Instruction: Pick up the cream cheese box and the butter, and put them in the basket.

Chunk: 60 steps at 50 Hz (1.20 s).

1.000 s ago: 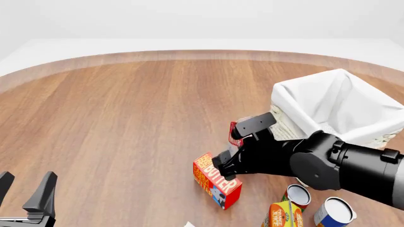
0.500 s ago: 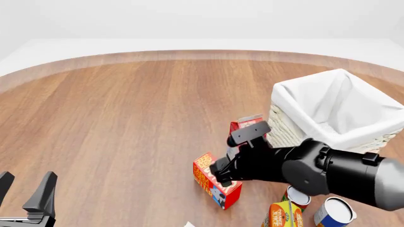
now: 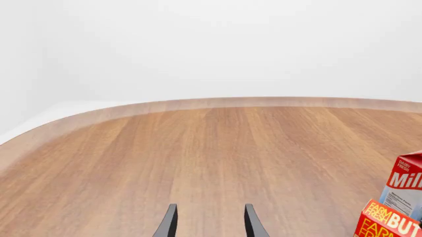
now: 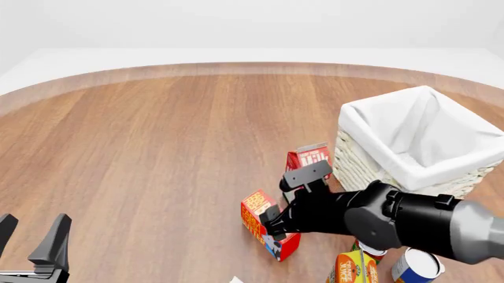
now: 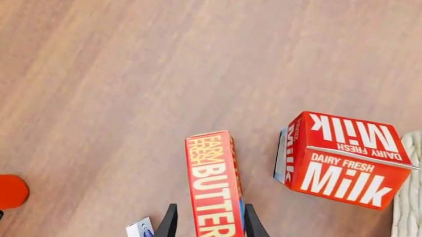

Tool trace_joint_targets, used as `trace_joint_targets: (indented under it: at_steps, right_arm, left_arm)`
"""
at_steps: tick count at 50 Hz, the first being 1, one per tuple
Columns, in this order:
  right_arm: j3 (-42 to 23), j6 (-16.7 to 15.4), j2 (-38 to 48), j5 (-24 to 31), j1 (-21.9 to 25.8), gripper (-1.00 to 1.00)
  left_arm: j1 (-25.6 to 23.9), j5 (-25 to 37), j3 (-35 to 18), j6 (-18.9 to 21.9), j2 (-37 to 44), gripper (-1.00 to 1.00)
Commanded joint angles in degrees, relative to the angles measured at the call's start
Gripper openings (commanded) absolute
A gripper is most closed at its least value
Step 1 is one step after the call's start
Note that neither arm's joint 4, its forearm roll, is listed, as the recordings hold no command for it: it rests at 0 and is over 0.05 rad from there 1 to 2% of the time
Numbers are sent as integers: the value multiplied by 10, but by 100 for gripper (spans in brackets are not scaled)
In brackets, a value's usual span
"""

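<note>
Right hand (image 4: 290, 200) lower, astride butter (image 4: 258, 219).

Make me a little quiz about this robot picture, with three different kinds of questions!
1. True or false: the butter is already inside the basket.
2. Which carton stands next to the basket? A) the milk carton B) a juice bottle C) an egg box
3. Fill in: the right pincer has one finger on each side of the ____.

Key: 1 false, it lies on the table. 2 A. 3 butter. The left pincer is open over bare wood.
</note>
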Motion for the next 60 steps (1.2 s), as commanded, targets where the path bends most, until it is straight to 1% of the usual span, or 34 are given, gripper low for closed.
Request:
trace_joint_targets:
  at_steps: [1,15,32,38,41,47,55,58,60]
  right_arm:
    - [4,4,10,-9,2,100]
    - [8,1,11,-13,-7,100]
    - [10,6,30,-28,-3,100]
    - [12,9,34,-33,-3,100]
    - [20,20,35,-41,2,100]
    - [16,15,38,-39,0,100]
    - [21,21,43,-47,3,100]
    - [27,31,44,-57,13,100]
    - [27,29,47,-59,9,100]
  left_arm:
    - [0,0,0,0,0,100]
    - [0,0,0,0,0,100]
    - [0,0,0,0,0,100]
    - [0,0,0,0,0,100]
    - [0,0,0,0,0,100]
    - [0,0,0,0,0,100]
    - [0,0,0,0,0,100]
    - [0,0,0,0,0,100]
    - [0,0,0,0,0,100]
